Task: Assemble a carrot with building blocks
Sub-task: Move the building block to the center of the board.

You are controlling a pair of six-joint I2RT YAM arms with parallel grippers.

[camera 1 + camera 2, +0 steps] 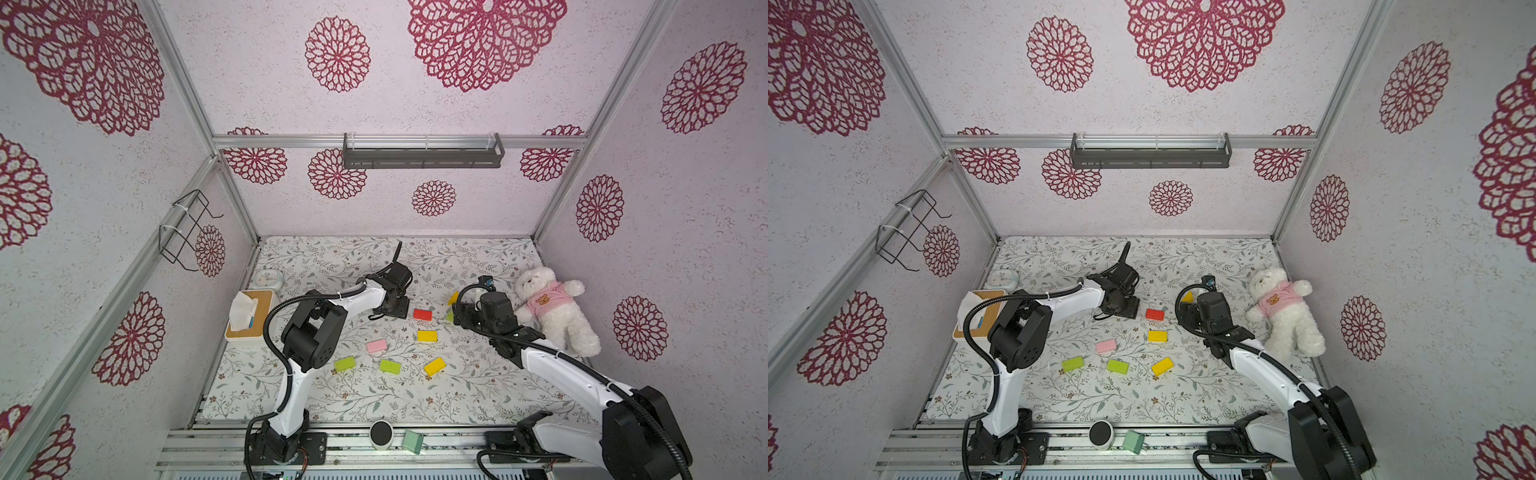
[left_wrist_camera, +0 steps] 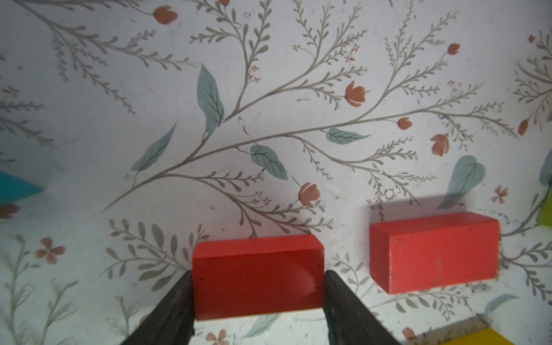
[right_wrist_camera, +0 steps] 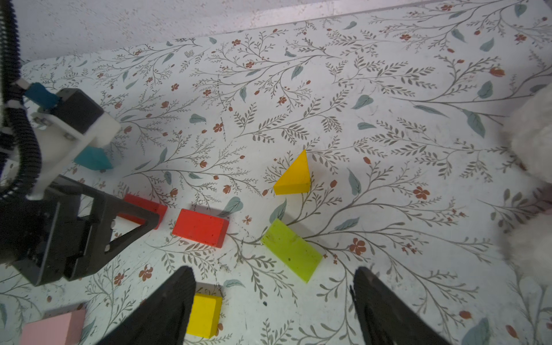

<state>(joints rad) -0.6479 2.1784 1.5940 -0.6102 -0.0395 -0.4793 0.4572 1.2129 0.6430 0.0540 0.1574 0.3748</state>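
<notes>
No carrot shows; the building blocks lie loose on the floral table. My left gripper [image 2: 258, 273] is shut on a red block [image 2: 257, 286], which the gripper hides in both top views. A second red block [image 1: 422, 314] lies just beside it. A teal triangle [image 3: 92, 158] sits behind the left gripper [image 1: 390, 309]. My right gripper [image 3: 274, 269] hangs open above the table, just short of a lime-green block [image 3: 291, 249]. A yellow triangle [image 3: 294, 176] lies beyond that. Nearer the front lie yellow [image 1: 427, 336], pink [image 1: 376, 345], lime-green [image 1: 345, 363] [image 1: 390, 366] and yellow [image 1: 434, 366] blocks.
A white teddy bear [image 1: 548, 309] lies at the right edge, close to the right arm. A tissue box [image 1: 249, 318] and a small clock [image 1: 268, 278] stand at the left edge. A mint-green block [image 1: 412, 441] and a black round device [image 1: 381, 434] sit on the front rail.
</notes>
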